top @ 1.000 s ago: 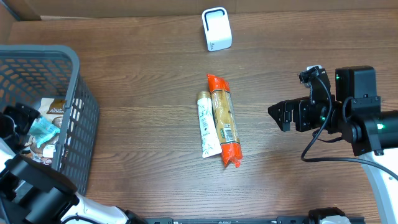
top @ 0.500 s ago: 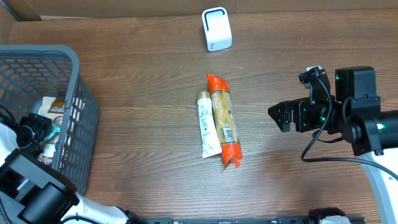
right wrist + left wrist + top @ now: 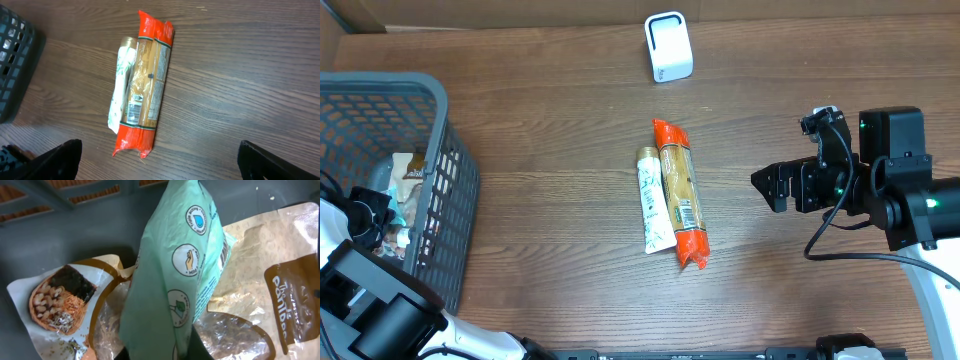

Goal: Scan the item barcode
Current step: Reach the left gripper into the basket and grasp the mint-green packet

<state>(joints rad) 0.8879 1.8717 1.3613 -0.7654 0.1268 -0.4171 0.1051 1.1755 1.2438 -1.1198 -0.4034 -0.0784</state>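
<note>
Wooden bench (image 3: 550,150), basket (image 3: 440,130) at nine o'clock: my left fingers (image 3: 199,349), open a second ago, now clamp the mint-green pouch (image 3: 175,280) inside it, an item ready for the scanner (image 3: 668,46); right fingers (image 3: 55,160) wait apart at three o'clock.

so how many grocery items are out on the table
2. An orange packet and a white tube lie side by side, touching, mid-table. The scanner stands apart at the back. The basket holds more, partly hidden, among them a green pouch.
</note>
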